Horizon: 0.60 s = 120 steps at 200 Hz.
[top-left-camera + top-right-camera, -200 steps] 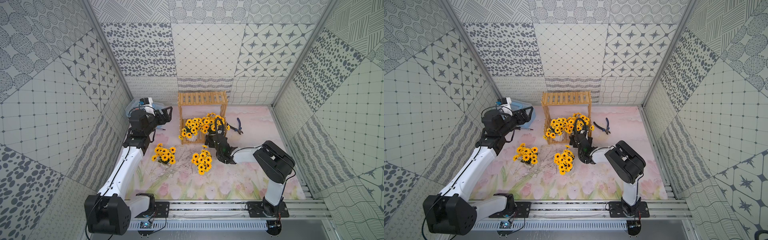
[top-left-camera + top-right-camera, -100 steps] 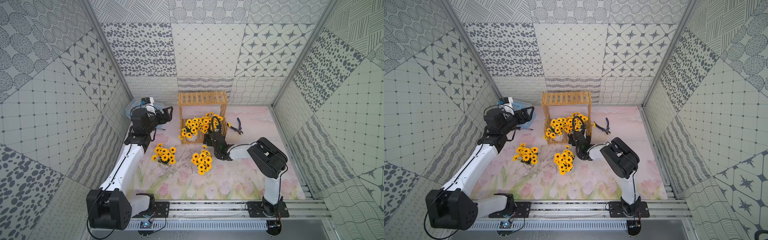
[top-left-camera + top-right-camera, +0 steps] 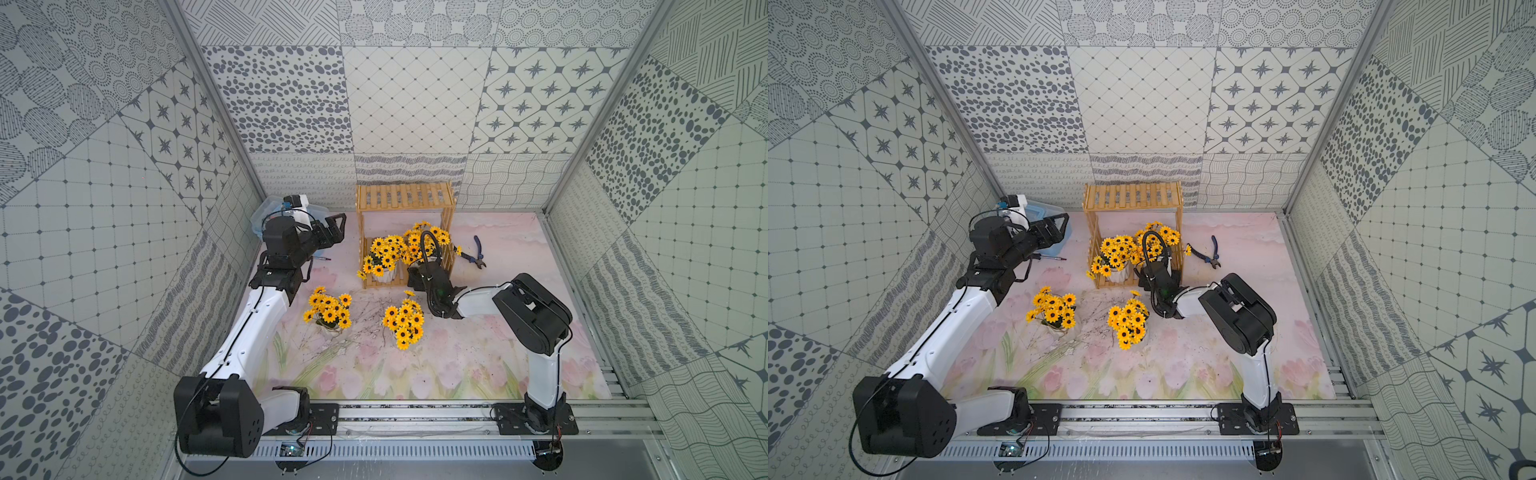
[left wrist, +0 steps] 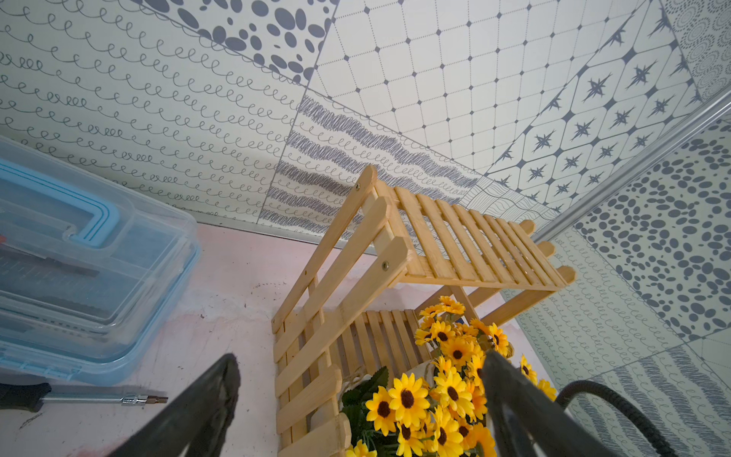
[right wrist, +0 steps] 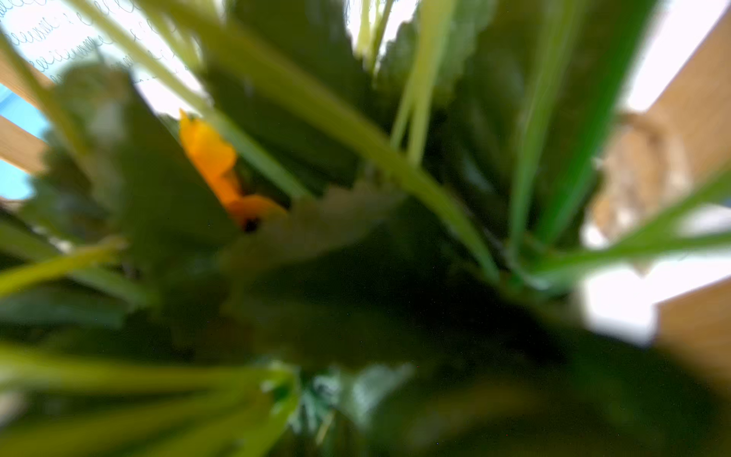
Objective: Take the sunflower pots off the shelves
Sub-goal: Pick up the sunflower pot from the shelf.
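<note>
Reaching into what, the right tool?

Into the green stems and leaves of a small white ribbed sunflower pot on the lower tier of the light-wood slatted shelves. Leaves hide its jaws, so I cannot tell whether they grip.

And the left tool?

Jaws apart, empty, raised beside the shelves.

How far along?

About halfway, I judge. A second pot stands beside the first on that tier. A third pot and a fourth pot stand on the floral surface in front.
</note>
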Each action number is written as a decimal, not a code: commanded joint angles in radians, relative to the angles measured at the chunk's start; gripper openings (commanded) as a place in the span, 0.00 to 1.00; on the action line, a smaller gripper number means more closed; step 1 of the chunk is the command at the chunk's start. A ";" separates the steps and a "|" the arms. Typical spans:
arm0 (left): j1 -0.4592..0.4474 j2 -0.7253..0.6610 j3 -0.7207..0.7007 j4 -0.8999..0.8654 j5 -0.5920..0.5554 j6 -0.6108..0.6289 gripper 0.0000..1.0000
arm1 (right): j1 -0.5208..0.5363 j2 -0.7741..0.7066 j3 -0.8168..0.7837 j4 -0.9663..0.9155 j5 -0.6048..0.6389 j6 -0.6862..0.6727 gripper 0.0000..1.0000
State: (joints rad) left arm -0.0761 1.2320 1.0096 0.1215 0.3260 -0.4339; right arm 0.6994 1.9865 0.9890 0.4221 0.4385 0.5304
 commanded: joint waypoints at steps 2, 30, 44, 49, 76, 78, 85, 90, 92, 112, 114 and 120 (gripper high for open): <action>0.010 -0.002 0.011 0.034 0.000 0.023 0.96 | -0.004 0.018 0.023 0.047 -0.001 -0.011 0.74; 0.009 -0.002 0.011 0.030 -0.001 0.024 0.96 | -0.003 0.016 0.022 0.050 -0.007 -0.017 0.71; 0.010 -0.003 0.011 0.032 -0.001 0.023 0.96 | -0.003 0.014 0.020 0.048 -0.010 -0.022 0.68; 0.009 -0.001 0.011 0.032 -0.002 0.023 0.96 | -0.002 0.013 0.020 0.048 -0.011 -0.026 0.66; 0.009 -0.001 0.008 0.037 -0.001 0.021 0.96 | 0.001 0.005 0.013 0.047 -0.007 -0.048 0.62; 0.010 0.000 0.008 0.039 0.000 0.020 0.96 | 0.001 0.005 0.012 0.046 -0.006 -0.050 0.62; 0.010 -0.001 0.007 0.039 0.001 0.021 0.96 | 0.001 0.000 0.009 0.046 -0.004 -0.054 0.61; 0.010 -0.002 0.006 0.037 0.001 0.021 0.96 | 0.000 -0.002 0.004 0.045 -0.004 -0.056 0.61; 0.009 -0.002 0.007 0.037 0.001 0.021 0.96 | 0.000 -0.003 0.002 0.046 -0.006 -0.058 0.61; 0.009 -0.002 0.007 0.037 -0.002 0.025 0.96 | 0.001 -0.013 -0.012 0.049 -0.016 -0.068 0.73; 0.010 -0.002 0.007 0.038 -0.003 0.025 0.96 | 0.001 -0.014 -0.014 0.048 -0.015 -0.069 0.75; 0.010 -0.003 0.006 0.037 -0.002 0.025 0.96 | 0.002 -0.015 -0.013 0.049 -0.013 -0.070 0.79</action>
State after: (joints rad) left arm -0.0761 1.2320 1.0096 0.1219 0.3260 -0.4339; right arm 0.6998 1.9865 0.9871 0.4145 0.4320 0.4816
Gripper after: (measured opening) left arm 0.959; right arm 0.860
